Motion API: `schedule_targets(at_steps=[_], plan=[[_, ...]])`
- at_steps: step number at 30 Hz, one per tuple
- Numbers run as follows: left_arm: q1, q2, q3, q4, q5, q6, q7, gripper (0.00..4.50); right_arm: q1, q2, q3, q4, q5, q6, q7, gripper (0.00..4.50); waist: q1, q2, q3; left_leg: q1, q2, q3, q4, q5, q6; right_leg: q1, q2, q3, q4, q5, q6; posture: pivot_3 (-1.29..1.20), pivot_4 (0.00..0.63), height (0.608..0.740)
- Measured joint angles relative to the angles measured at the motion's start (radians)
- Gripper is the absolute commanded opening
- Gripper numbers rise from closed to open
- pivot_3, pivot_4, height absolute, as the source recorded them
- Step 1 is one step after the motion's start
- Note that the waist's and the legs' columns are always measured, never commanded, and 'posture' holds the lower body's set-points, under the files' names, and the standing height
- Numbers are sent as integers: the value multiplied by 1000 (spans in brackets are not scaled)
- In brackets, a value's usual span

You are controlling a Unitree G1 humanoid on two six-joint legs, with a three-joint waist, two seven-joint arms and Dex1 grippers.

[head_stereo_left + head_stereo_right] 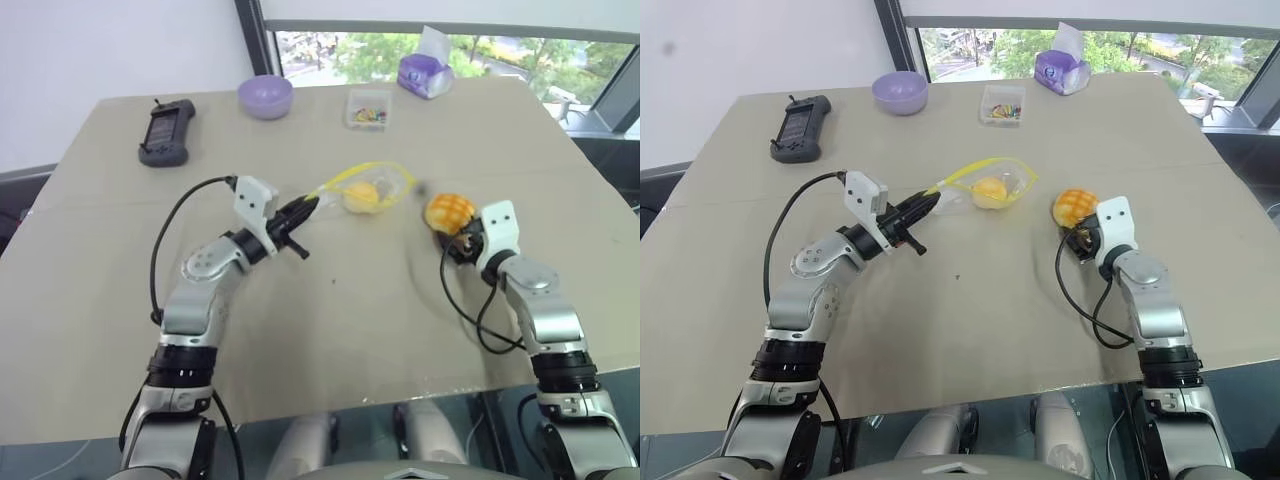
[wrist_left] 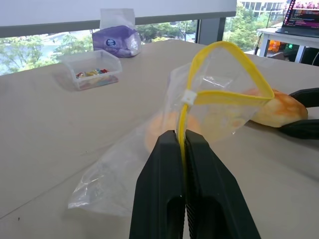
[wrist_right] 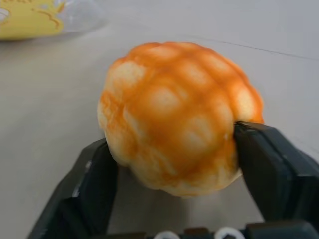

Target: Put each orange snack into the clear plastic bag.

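**Already one in, the bun waits just right of the bag's mouth**

Right now the left gripper [image 1: 303,208], left of centre in the head view, is pinched tight on the yellow strip of the clear plastic bag [image 1: 375,188], holding its mouth up as an open loop. The smaller peach-orange piece [image 1: 361,197] sits inside the bag, at frame centre. Right of it, apart from the bag, the grid-topped bun [image 1: 449,211] rests on the table [image 1: 330,320] with the right gripper [image 3: 172,149] straddling it, fingers spread wide against its sides; whether the grip has firmed I cannot tell. The bag's long axis runs left to right, and its mouth seems to face the bun, so the right arm is clearly the nearer; the coming move is probably a short carry leftward into that loop.
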Motion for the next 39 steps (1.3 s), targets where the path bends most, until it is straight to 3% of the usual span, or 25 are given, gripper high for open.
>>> schedule_targets(at_steps=[4,13,19,26,39], plan=[[9,-1,-12,-7,9,0,4,0,48,-47,1,-67,7,-14,26,1444,1,0,0,-1,0,0,0,0,0,0,0,0,-1,0,0,0,150,740],[12,-2,-53,-5,71,-56,-7,0,76,-142,-20,-430,154,153,145,1444,2,0,0,-1,0,-1,0,0,0,0,0,-1,-1,0,0,0,150,740],[19,0,-90,7,127,-127,-21,0,45,-152,63,-575,232,267,187,1444,5,0,0,-1,0,-1,0,0,0,0,0,-1,-1,0,0,0,150,740],[25,0,-97,4,145,-204,-50,0,-16,-154,161,-488,201,281,183,1444,7,0,0,-1,0,-1,0,0,0,0,-1,-1,-1,0,0,0,150,740],[88,56,-134,-1,147,-357,-183,0,-124,-191,224,-300,112,259,187,1444,4,0,0,-1,0,-1,-1,0,0,0,-1,-1,-2,0,0,0,150,740]])
